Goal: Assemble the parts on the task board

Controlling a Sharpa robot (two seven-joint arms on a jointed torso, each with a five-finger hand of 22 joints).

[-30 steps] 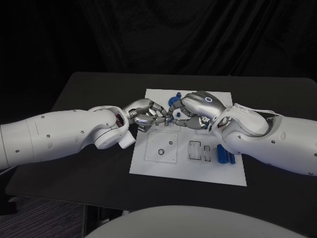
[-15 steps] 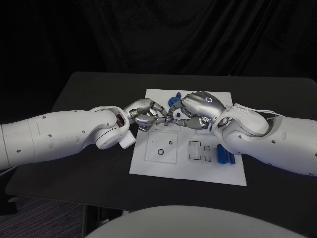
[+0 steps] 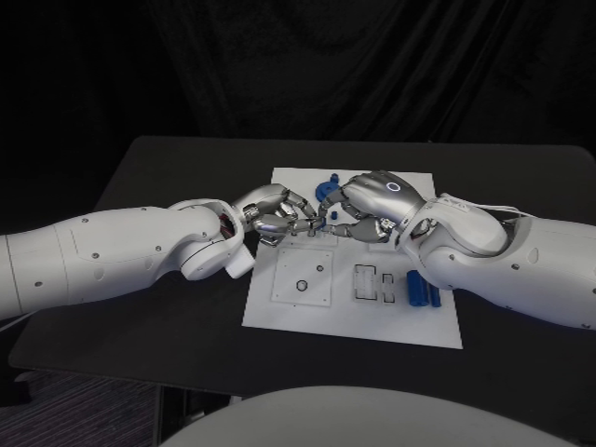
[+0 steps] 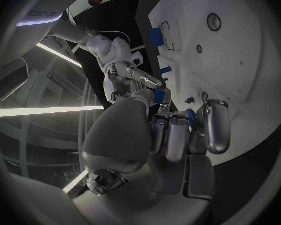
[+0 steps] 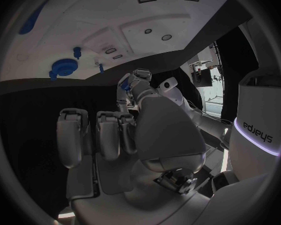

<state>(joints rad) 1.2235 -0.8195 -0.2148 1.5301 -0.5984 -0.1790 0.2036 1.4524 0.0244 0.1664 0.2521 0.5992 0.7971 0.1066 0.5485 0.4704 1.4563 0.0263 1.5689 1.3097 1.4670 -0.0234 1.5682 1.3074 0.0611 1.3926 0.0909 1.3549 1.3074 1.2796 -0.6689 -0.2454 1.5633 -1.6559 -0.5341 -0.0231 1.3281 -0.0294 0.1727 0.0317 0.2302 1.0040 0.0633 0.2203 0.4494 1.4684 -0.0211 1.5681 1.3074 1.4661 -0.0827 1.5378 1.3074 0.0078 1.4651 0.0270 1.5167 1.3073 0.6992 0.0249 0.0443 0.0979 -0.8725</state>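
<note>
Nothing has visibly moved since earlier. Both hands meet over the task board (image 3: 379, 321). Left hand (image 3: 274, 216) fingers pinch a small blue part (image 4: 190, 116); right hand (image 3: 365, 207) fingers are curled, hold unclear.

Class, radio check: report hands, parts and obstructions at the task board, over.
Left hand and right hand meet fingertip to fingertip over the task board, pinching a small blue part. Loose blue parts by the right forearm. Nothing blocking.
</note>
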